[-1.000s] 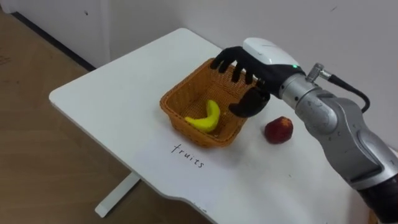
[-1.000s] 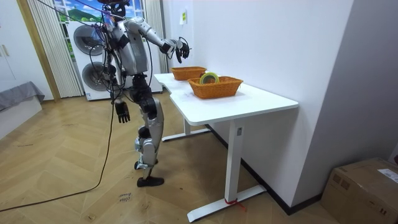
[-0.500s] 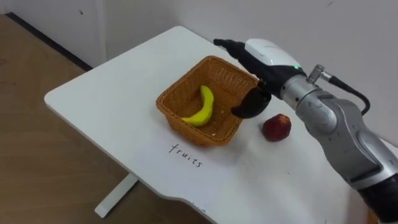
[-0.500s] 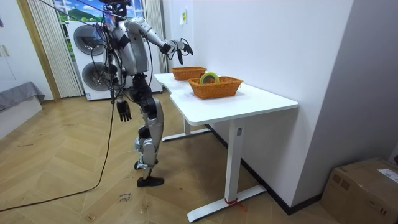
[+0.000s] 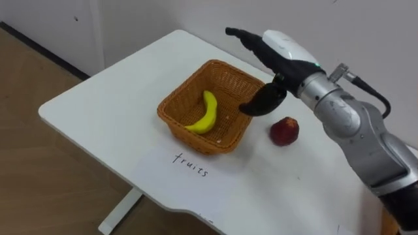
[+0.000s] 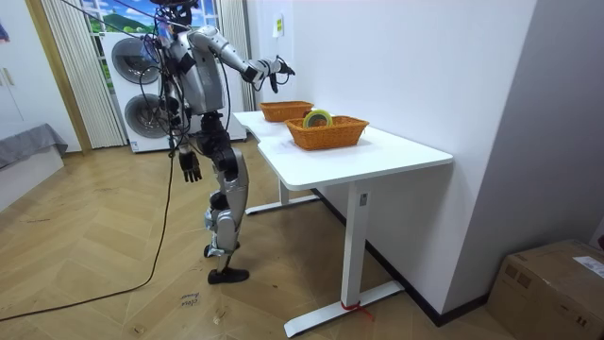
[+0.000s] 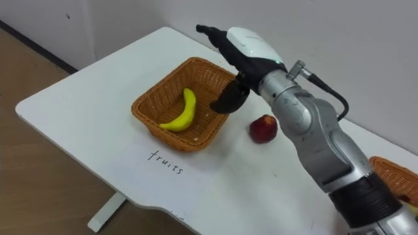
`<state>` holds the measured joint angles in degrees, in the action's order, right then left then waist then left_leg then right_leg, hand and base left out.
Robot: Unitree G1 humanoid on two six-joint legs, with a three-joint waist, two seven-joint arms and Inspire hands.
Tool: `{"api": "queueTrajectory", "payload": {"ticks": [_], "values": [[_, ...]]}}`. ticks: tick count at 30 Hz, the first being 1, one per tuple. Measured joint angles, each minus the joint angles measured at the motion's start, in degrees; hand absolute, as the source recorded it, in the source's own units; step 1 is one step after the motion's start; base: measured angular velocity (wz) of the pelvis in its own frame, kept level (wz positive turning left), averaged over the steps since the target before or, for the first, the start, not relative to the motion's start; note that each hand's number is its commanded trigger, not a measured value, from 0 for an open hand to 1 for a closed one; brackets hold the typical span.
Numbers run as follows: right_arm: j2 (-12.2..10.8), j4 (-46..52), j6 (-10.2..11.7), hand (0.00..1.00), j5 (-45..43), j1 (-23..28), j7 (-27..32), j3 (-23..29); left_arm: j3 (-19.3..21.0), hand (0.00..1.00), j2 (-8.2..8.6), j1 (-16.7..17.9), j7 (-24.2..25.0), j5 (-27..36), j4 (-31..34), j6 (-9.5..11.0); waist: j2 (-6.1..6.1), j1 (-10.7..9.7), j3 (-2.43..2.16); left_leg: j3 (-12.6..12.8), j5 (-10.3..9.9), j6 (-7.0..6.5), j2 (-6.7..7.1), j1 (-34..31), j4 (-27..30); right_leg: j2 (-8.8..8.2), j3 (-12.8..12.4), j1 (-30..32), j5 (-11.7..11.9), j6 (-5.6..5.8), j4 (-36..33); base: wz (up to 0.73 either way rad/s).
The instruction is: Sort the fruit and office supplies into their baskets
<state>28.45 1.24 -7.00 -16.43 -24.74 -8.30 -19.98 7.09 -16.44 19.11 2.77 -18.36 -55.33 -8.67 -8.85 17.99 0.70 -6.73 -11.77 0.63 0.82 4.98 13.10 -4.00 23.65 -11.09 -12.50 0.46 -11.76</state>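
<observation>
**White table (image 5: 98, 108), one red fruit (image 5: 284, 130) outside the basket (image 5: 171, 121)**

The right hand (image 5: 279, 51) hangs above the basket's far rim. Its fingers (image 5: 238, 33) are stretched straight toward the wall, its thumb (image 5: 258, 104) points down over the inner corner, and it holds nothing. Below and just right of the thumb, the red fruit sits on the table close beside the basket's wall, though they do not seem to touch. A banana (image 5: 204, 112) lies on the basket's floor, and a handwritten label (image 5: 192, 164) marks the table in front. In the room view the left hand (image 6: 192, 168) hangs loose and empty at the robot's side. Nearer the camera, a second basket (image 6: 340, 135) holds a roll of tape (image 6: 318, 117).

The step in hand is probably drawing the open hand away from the basket; fetching the red fruit could come later.

- **Approach:** the hand should move right and come down from straight above, because a sideways nudge would likely send the round fruit rolling.
- **Grip:** the basket wall leaves little room on that side. Closing thumb and fingers along the wall, not across it, should avoid snagging the weave.
- **Placing:** the fruit should be lifted clear of the rim and set down beside the banana, not dropped.
</observation>
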Motion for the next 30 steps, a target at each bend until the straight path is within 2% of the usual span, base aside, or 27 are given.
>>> {"api": "queueTrajectory", "payload": {"ticks": [2,4,10,13,15,18,19,22,23,28,30], "values": [[0.0,-0.2,0.3,0.00,4.4,0.0,2.9,2.9,-0.1,0.00,0.51,0.7,-1.0,0.0,0.2,0.2,1.14,-0.8,-0.16,0.2,0.0,-0.07,0.00,-0.1,0.2,-0.05,-0.1,0.0,0.0,0.00,-0.1,0.00],[0.0,-0.9,0.7,0.00,7.5,0.1,6.3,4.6,-0.3,0.00,1.02,1.3,-2.0,0.0,0.3,0.2,1.72,-1.2,-0.05,0.3,0.0,-0.07,-0.01,-0.1,0.3,-0.03,-0.3,0.0,0.0,0.00,0.0,-0.02],[-0.4,-5.3,2.4,0.00,14.7,3.9,14.5,6.4,-0.6,0.00,1.67,4.2,-2.4,0.0,1.1,-0.1,2.34,-2.3,0.01,0.5,-0.1,-0.21,-0.02,0.7,0.5,-0.02,-0.2,-1.0,-0.1,0.08,0.2,0.01],[-1.2,-5.9,2.4,0.00,16.3,7.1,16.8,7.7,-0.6,0.00,2.70,5.3,-2.4,-0.1,2.7,-0.1,3.59,-2.4,-0.28,0.5,-0.1,-0.27,0.08,0.6,0.6,-0.10,-0.3,-0.9,-0.1,0.09,0.1,0.00],[-1.2,-6.6,2.4,0.00,17.7,7.4,18.3,7.9,-0.6,0.00,3.12,5.7,-2.2,-0.1,3.1,-0.1,4.65,-2.6,-0.26,0.6,-0.1,-0.26,0.04,0.6,0.6,-0.09,-0.4,-0.9,-0.1,0.11,0.1,0.00],[-1.2,-8.4,2.5,0.00,19.5,7.4,20.9,8.0,-0.6,0.00,3.82,6.3,-2.2,-0.1,3.1,-0.2,6.03,-3.5,-0.73,0.9,-0.1,-0.25,0.04,0.7,0.6,-0.10,-0.8,-0.8,-0.2,0.18,0.2,-0.02],[-1.2,-9.0,2.7,0.00,20.8,7.4,21.9,8.0,-0.6,0.00,3.99,6.5,-2.2,0.1,3.1,-0.2,6.37,-3.6,-0.72,1.0,-0.1,-0.25,0.01,0.7,0.5,-0.09,-0.9,-0.7,-0.3,0.17,0.1,0.00],[-1.3,-10.4,2.9,0.00,25.4,7.4,23.3,8.0,-1.4,0.00,4.01,6.7,-2.2,0.4,3.1,-0.6,6.35,-4.1,-0.75,1.0,-0.1,-0.25,0.01,0.3,0.6,-0.09,-0.7,0.0,-0.4,0.17,0.1,0.00],[-1.3,-10.4,2.9,0.00,26.6,7.4,23.7,8.0,-2.2,0.00,4.06,6.6,-2.2,0.3,3.1,-0.8,6.07,-4.4,-0.93,1.0,-0.1,-0.25,0.01,-0.5,0.7,-0.11,-0.7,0.7,-0.4,0.17,0.1,0.00],[-1.4,-13.0,3.5,0.00,31.5,7.1,25.1,8.0,-5.1,0.00,4.13,5.5,-2.7,1.5,3.1,-0.9,5.81,-5.2,-0.71,0.4,-0.1,-0.26,0.21,-2.9,1.7,-0.19,0.1,2.1,-0.4,0.18,0.0,0.08],[-1.4,-16.0,4.4,0.00,32.0,5.4,25.1,8.0,-6.8,0.00,4.09,4.8,-2.8,2.5,3.1,-0.8,6.02,-5.8,-0.56,0.2,-0.1,-0.27,0.26,-4.0,2.1,-0.16,0.0,3.1,-0.4,0.17,-0.2,0.07]]}}
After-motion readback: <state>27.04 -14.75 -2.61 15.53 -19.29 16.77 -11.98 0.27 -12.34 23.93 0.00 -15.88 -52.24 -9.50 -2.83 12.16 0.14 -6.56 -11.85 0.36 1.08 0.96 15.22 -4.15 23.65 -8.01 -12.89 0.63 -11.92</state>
